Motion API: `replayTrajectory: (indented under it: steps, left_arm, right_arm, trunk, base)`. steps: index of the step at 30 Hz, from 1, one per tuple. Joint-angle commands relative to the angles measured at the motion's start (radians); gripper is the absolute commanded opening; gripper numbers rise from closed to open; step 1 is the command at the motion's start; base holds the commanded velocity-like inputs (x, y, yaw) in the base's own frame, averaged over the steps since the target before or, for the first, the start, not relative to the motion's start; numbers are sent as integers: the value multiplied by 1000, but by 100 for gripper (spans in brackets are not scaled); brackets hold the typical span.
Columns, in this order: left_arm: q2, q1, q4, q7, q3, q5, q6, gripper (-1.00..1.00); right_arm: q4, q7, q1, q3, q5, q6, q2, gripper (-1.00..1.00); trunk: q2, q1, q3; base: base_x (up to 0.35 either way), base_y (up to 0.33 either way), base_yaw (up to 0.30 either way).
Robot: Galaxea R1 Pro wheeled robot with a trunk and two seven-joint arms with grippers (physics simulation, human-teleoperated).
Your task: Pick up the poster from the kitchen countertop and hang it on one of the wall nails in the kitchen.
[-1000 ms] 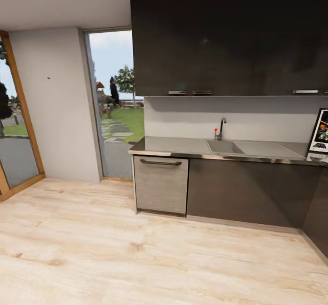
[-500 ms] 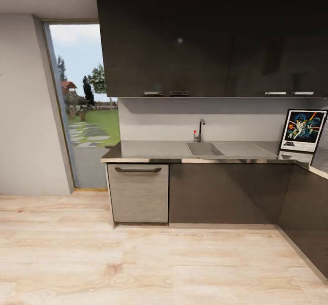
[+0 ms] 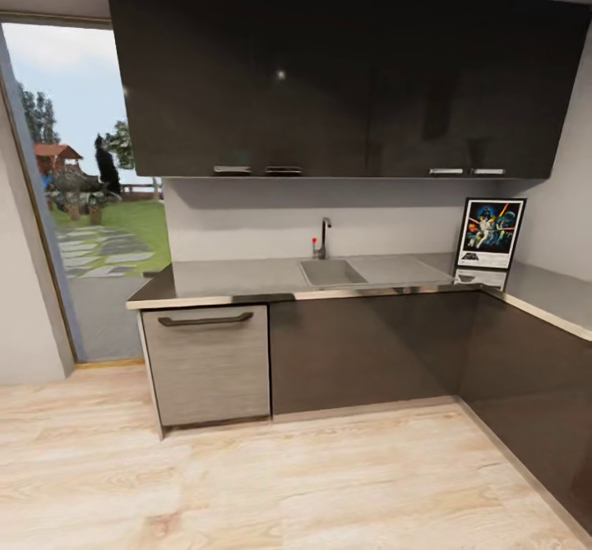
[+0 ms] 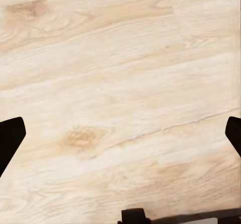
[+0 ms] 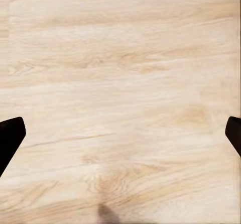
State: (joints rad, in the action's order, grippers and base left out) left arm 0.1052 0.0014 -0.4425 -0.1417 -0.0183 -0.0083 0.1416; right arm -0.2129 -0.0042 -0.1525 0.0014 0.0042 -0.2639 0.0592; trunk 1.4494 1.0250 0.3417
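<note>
Standing upright in the tabletop (image 3: 247, 275) corner, long axis vertical, the poster (image 3: 491, 233) is lying ahead and rightward, nearer the right arm, while both claws (image 4: 120, 133) (image 5: 120, 133) are hanging wide apart, empty, over wooden floor (image 3: 247, 484).

The left gripper (image 4: 120, 133) points down, its two dark fingertips (image 4: 10, 136) spread wide at opposite edges, nothing between them. The right gripper (image 5: 120, 133) appears to match: fingertips (image 5: 10, 133) equally far apart, gap empty, though barely their tips show.
</note>
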Motion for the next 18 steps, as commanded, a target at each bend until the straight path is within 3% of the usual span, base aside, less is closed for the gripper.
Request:
replayTrajectory:
  steps: [1, 7, 18]
  left_arm:
    - [1, 0, -1, -1, -2, -1, 3, 100]
    - [1, 0, -1, 0, -2, -1, 3, 100]
    - [1, 0, -1, 1, -2, -1, 3, 100]
  right_arm:
    - [1, 0, -1, 0, 0, -3, 0, 100]
    - [1, 0, -1, 0, 0, -3, -1, 100]
    - [3, 0, -1, 2, 0, -3, -1, 100]
  trunk:
    - [1, 0, 0]
    - [1, 0, -3]
    - [1, 0, -9]
  base:
    - [10, 0, -299]
    - [56, 0, -299]
    - [291, -59, -299]
